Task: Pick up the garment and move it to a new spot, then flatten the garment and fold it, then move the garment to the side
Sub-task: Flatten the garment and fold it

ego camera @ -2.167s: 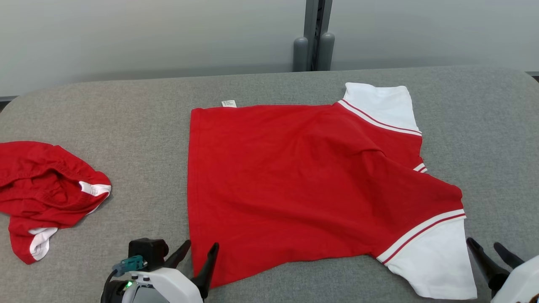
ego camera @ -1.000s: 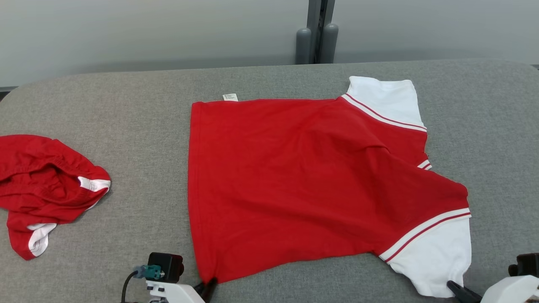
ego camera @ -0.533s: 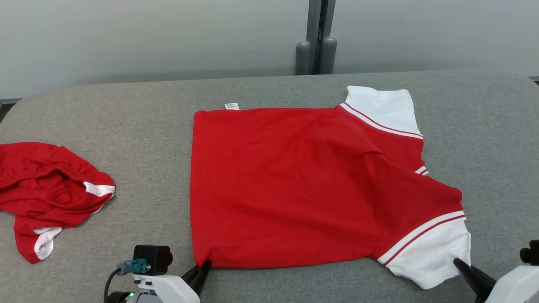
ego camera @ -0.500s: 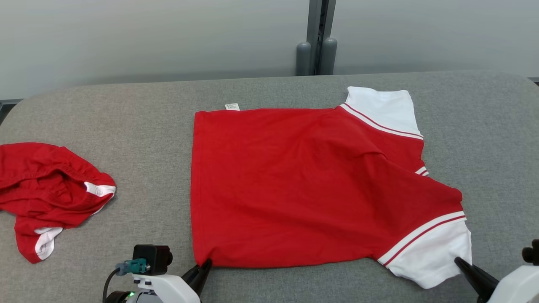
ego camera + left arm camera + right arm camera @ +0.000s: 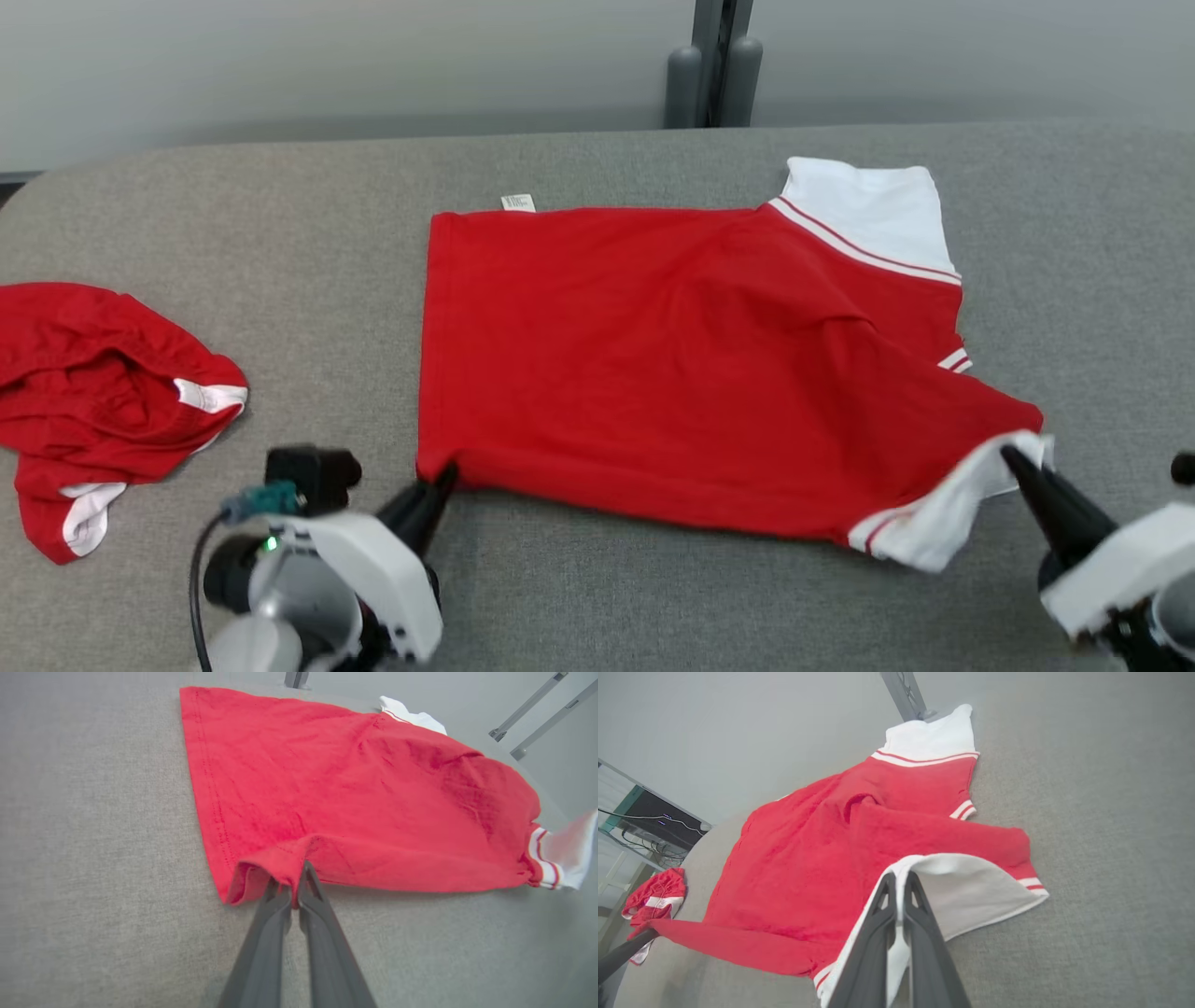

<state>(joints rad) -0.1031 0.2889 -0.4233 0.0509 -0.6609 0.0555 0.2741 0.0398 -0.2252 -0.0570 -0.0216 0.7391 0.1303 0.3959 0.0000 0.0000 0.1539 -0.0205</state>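
Garment: a red shirt with white sleeves is lying spread across the middle of the grey table. In the head view its hem is facing 9 o'clock and its sleeves are facing 3 o'clock.
Left gripper: the left gripper is being held at the shirt's 7 o'clock corner. In the left wrist view its fingers are being pressed together on the hem, and red cloth is bunching over the tips.
Right gripper: the right gripper is being held at the shirt's 4 o'clock. In the right wrist view its fingers are being clamped on the edge of the near sleeve, whose white cloth is being curled up over them.
Near edge: the shirt's edge is being stretched between the two grips and appears raised off the table, with shadow under it.
Far sleeve: the far sleeve is lying flat at the shirt's 1 o'clock.
Label: a small white label is sticking out at the shirt's 11 o'clock corner.
Second garment: a crumpled red garment with white trim is lying at the table's 9 o'clock, well apart from the shirt.
Background: a grey post is standing at 12 o'clock, behind the table.
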